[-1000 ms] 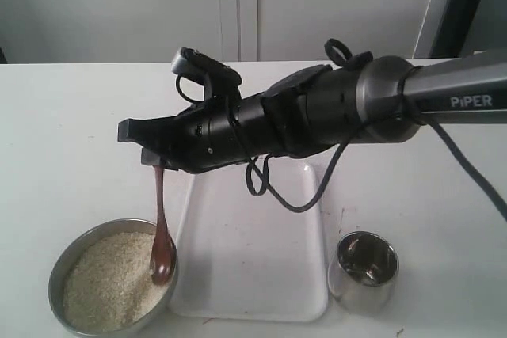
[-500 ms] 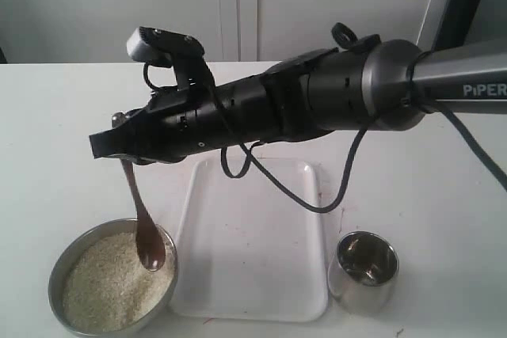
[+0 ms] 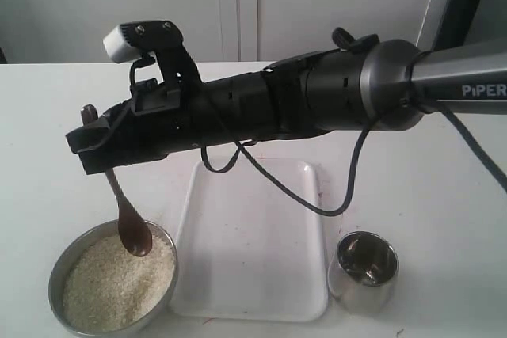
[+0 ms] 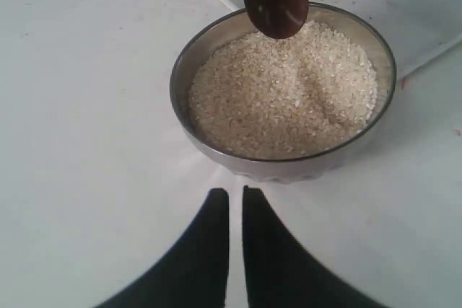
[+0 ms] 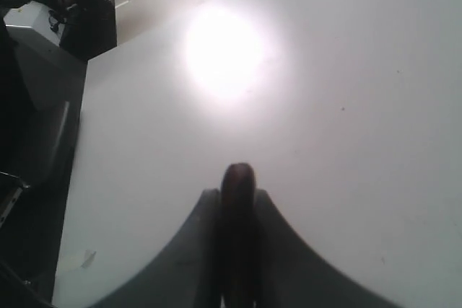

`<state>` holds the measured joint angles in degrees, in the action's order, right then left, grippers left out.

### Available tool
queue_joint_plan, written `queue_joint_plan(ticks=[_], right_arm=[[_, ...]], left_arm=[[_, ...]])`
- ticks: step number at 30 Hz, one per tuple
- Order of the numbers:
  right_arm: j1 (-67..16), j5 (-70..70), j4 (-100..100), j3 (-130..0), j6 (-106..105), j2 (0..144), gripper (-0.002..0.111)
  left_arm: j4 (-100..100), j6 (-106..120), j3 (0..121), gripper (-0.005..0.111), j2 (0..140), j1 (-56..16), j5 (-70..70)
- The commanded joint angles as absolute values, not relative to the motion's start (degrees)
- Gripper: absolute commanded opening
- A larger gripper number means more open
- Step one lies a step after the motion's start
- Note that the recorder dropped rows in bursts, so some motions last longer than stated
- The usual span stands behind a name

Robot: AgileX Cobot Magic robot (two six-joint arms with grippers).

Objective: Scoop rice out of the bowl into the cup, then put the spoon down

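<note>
While the bowl [image 3: 83, 239] sits at the desk's [image 3: 428, 195] near left corner, full of rice [image 3: 111, 286], the cup [image 3: 363, 271] is over by the near right edge with a white tray [image 3: 253, 235] between them. The left end effector [image 4: 235, 207] points at the bowl, pinched down to a slit and gripping nothing. A bit farther back, the right end effector [image 3: 87, 152] is clenched on the spoon [image 3: 119, 203] handle. The oval end hangs at the bowl's far side, and I honestly can't tell if it touches the grains.
</note>
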<state>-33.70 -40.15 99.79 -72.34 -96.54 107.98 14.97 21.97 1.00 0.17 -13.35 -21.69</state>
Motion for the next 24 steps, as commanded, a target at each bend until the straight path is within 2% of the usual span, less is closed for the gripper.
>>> queue_joint_plan(ticks=[1, 15, 24], right_arm=[[-33.7, -40.6, 99.9, -72.5, -97.7, 107.5, 0.0], [-35.6, -39.3, 99.9, -72.5, -97.7, 104.5, 0.0], [-39.3, -27.6, 99.9, -72.5, -95.7, 97.7, 0.0]], left_arm=[[15.4, 22.1, 0.7, 0.014, 0.0, -13.6, -21.9], [15.4, 22.1, 0.7, 0.014, 0.0, -13.6, -21.9], [15.4, 22.1, 0.7, 0.014, 0.0, -13.6, -21.9]])
